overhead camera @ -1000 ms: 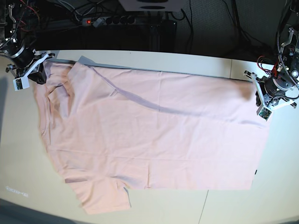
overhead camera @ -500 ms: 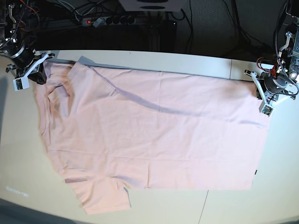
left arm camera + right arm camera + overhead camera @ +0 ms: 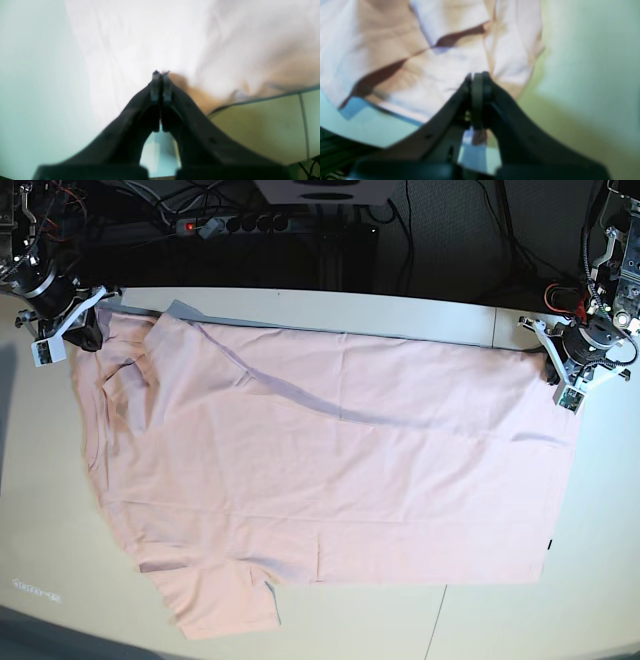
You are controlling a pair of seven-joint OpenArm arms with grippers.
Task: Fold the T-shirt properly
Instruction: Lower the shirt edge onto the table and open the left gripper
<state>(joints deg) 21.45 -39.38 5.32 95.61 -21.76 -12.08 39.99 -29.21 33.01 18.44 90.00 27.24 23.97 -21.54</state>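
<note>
The pale pink T-shirt (image 3: 330,470) is spread out with its far edge held up off the white table (image 3: 420,312), plain side up. Its collar end points to the left of the base view and its hem to the right. One sleeve (image 3: 225,605) sticks out toward the near edge. My left gripper (image 3: 552,365) is shut on the far hem corner; in its wrist view the fingertips (image 3: 161,75) pinch the T-shirt (image 3: 150,37) corner. My right gripper (image 3: 90,335) is shut on the cloth beside the far sleeve, above the rumpled T-shirt (image 3: 420,57) in its wrist view.
A power strip (image 3: 235,224) and loose cables lie in the dark space behind the table's back edge. A small dark tag (image 3: 548,550) sits at the hem's near corner. Bare table (image 3: 500,620) shows along the front and at both sides of the T-shirt.
Both arms have moved only a little, still at the cloth's far corners. The T-shirt has stayed held up at its far edge.
</note>
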